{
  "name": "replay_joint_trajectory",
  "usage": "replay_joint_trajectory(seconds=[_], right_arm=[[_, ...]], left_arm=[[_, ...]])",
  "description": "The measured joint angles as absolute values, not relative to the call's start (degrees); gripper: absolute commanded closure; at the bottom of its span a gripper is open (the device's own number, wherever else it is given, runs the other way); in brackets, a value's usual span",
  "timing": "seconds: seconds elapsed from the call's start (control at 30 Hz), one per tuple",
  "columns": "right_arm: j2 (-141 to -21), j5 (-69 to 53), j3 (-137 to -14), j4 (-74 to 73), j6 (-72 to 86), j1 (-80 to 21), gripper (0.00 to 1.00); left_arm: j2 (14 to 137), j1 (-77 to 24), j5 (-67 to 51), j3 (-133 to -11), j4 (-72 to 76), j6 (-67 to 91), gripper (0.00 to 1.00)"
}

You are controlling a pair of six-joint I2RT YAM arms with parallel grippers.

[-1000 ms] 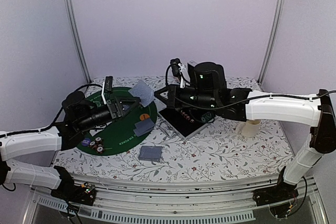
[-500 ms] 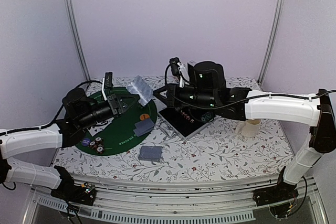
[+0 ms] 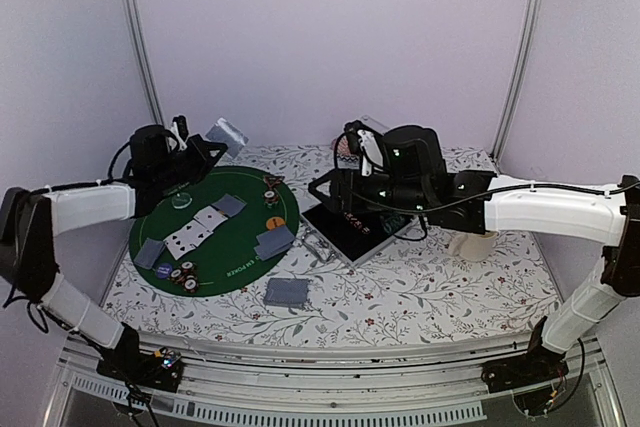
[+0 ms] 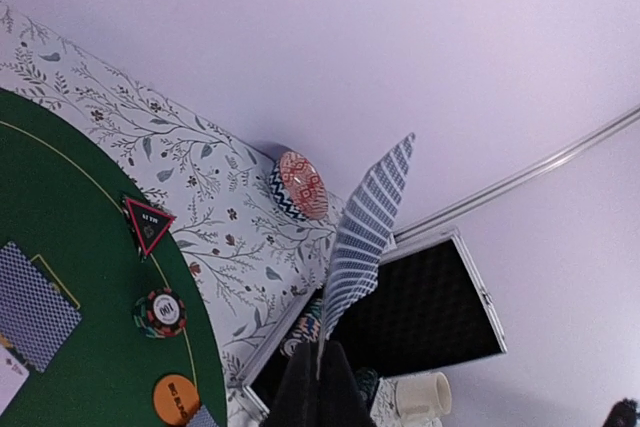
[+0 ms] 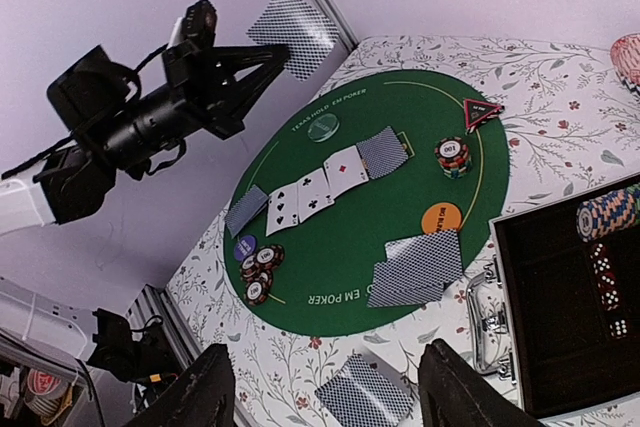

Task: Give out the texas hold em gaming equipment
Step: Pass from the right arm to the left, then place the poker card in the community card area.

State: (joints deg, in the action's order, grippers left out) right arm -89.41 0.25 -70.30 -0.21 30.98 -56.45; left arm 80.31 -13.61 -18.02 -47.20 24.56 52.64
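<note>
We hold one card (image 4: 365,237) by its edge in the closed left jaws, right jaws open; fast swings may shed it.

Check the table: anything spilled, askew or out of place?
Nothing spilled. One pile of cards lies off the green mat, on the floral cloth near the front edge. The left gripper holds a single card aloft.

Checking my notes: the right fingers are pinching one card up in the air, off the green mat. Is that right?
Not quite. It is the left fingers that are pinching one card up in the air, off the green mat, as the left wrist view shows. The right fingers are open and empty.
</note>
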Motion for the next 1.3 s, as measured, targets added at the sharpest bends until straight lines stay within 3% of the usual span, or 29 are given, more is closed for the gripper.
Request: replay_joint_trajectory(seconds=[0.23, 0.53, 1.3], right_arm=[[-86.83, 3.20, -67.11, -3.55, 30.98, -56.03, 0.34], [-86.63, 4.54, -65.78, -6.22, 31.00, -55.27, 0.34], [-86.63, 4.60, -65.80, -7.81, 30.57, -55.05, 0.33]], left_arm=[[105.51, -10.48, -22.31, -63.37, 22.61, 54.92, 1.00], [122.78, -10.22, -21.30, -77.23, 13.28, 55.24, 1.00], [127.24, -9.93, -17.21, -78.06, 6.02, 54.65, 1.00]])
